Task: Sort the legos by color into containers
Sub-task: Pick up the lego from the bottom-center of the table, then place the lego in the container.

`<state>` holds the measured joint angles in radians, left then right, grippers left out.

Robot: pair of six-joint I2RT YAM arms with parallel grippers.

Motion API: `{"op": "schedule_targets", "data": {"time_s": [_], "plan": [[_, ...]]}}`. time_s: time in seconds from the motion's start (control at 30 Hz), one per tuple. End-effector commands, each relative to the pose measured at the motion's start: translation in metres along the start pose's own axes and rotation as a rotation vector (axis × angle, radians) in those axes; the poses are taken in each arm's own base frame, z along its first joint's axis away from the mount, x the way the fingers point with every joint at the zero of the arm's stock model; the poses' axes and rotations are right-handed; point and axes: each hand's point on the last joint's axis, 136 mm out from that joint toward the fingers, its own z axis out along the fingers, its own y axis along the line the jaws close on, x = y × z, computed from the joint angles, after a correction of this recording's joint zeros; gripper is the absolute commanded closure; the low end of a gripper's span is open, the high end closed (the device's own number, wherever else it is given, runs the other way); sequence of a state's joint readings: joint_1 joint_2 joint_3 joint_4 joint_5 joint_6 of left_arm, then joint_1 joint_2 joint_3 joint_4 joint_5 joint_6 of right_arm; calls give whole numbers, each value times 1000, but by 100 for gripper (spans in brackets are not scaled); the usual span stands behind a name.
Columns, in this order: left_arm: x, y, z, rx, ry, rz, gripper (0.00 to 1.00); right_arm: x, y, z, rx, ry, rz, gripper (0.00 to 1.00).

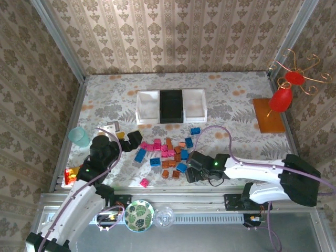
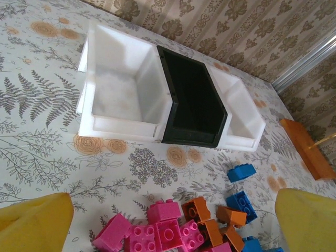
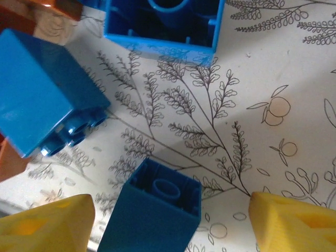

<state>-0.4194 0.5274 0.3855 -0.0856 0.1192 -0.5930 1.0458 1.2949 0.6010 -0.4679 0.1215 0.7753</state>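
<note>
Right gripper (image 3: 170, 231): released; its yellow fingertips (image 3: 47, 226) stand apart, low over the table (image 3: 262, 68), clamping nothing.
Blue brick (image 3: 155, 215): between those fingertips, hollow side up, close beside one pad with a clear gap to the other.
Neighbouring blue bricks: one tipped on its side (image 3: 42, 94), one hollow side up (image 3: 163, 21), both just beyond the fingertips.
Left gripper (image 2: 170, 223): jaws spread wide, grasping nothing, above pink and orange bricks.
Legos (image 1: 168, 152): loose scatter of blue, pink and orange on the table between the two grippers.
Containers (image 1: 170, 105): white, black and white bins joined in a row, far middle of the table, apart from the scatter.
Teal cup (image 1: 80, 135): near the left edge.
</note>
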Motion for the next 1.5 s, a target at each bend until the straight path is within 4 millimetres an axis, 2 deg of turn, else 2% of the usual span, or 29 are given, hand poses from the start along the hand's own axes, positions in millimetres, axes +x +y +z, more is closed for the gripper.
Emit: {"op": "schedule_targets", "data": {"time_s": [0.0, 0.1, 0.23, 0.3, 0.4, 0.5, 0.57, 0.63, 0.73, 0.77, 0.83, 0.9, 0.97, 1.03, 1.13, 1.2, 1.23, 1.3, 1.33, 1.47], "plan": [[-1, 1, -5, -15, -1, 37, 0, -10, 0, 3, 50, -28, 19, 28], [0, 1, -7, -15, 1, 38, 0, -5, -4, 6, 61, -16, 21, 40], [1, 2, -7, -20, 8, 37, 0, -5, -2, -1, 19, -41, 24, 56], [2, 3, -7, -24, 10, 35, 0, -10, -1, -10, -2, -71, 20, 62], [1, 3, -7, -25, 9, 34, 0, -29, -2, -33, -18, -148, 17, 70], [2, 2, -7, -22, 17, 34, 0, -63, -7, -59, -63, -231, 47, 72], [3, 2, -7, -24, 23, 35, 0, -94, -16, -74, -77, -282, 83, 73], [4, 1, -8, -24, 30, 33, 0, -136, -26, -91, -80, -359, 110, 73], [8, 5, -8, -48, 49, 24, 0, -204, -42, -101, -65, -457, 163, 73], [9, 6, -8, -54, 55, 20, 0, -224, -48, -100, -40, -476, 174, 73], [14, 10, -8, -74, 81, 14, 0, -262, -61, -84, 19, -478, 191, 73], [19, 14, -9, -99, 111, 10, 0, -292, -72, -68, 58, -465, 215, 73], [26, 19, -10, -129, 146, 7, 1, -314, -84, -48, 87, -438, 246, 73], [33, 26, -13, -168, 184, 5, 3, -331, -98, -28, 115, -421, 287, 73], [43, 30, -14, -190, 225, -5, 5, -347, -110, 1, 120, -389, 345, 72], [49, 30, -13, -195, 245, -21, 6, -352, -111, 18, 114, -358, 358, 67], [53, 27, -12, -188, 264, -17, 7, -355, -111, 24, 115, -348, 359, 61], [60, 29, -10, -207, 286, -12, 7, -360, -109, 27, 107, -343, 363, 44], [64, 29, -9, -213, 299, -5, 7, -364, -107, 22, 97, -358, 363, 38], [77, 32, -8, -271, 357, 40, 9, -363, -90, -13, 32, -435, 328, 30]]}}
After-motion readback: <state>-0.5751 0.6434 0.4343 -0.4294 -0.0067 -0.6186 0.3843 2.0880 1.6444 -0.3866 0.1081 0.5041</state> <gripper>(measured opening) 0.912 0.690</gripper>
